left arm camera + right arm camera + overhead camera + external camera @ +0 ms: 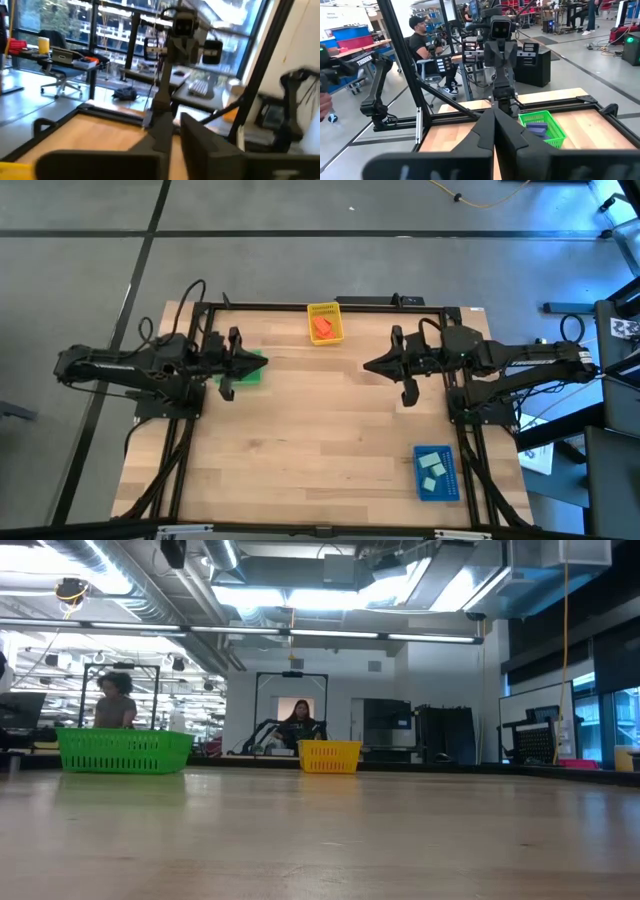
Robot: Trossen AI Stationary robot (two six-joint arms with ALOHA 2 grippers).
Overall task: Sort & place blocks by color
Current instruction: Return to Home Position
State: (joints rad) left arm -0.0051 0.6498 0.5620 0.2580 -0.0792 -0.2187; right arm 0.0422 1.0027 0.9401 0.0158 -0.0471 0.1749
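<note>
1. The red blocks [322,327] lie in the yellow tray [324,308], at one edge of the worktop [320,445].
2. My L hand [262,363] hangs left of the yellow tray, over the green tray [256,374]. It's almost clenched.
3. The purple blocks [537,129] lie in that green tray.
4. My R hand [366,366] hangs right of the yellow tray, up off the worktop. It's clenched on nothing.
5. The pale blocks [432,470] lie in the blue tray [450,492]. It's right of the yellow tray & well apart from it, by the other worktop edge.
</note>
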